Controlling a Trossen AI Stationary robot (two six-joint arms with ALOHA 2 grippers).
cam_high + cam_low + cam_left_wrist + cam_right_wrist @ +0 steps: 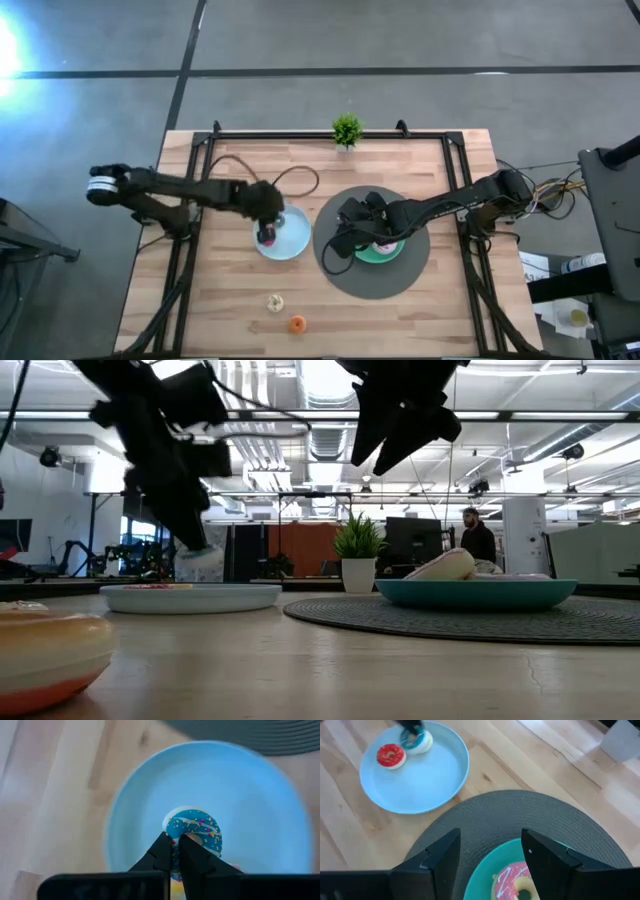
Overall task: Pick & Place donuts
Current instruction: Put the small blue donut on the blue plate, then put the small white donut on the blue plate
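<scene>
One teal donut (194,832) sits pinched between the near-closed fingers of the left gripper (176,851), hanging right over the light-blue plate (260,810), a red donut (390,756) just beside it. The right gripper (490,851), partly open, hovers above the green plate (485,870) and its pink donut (517,881).

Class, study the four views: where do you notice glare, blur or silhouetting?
High view: bright glare at the left edge. Low view: both arms are dark silhouettes against ceiling lights, and the near orange donut is out of focus. Left wrist view: the light-blue plate looks soft around the teal donut.
</scene>
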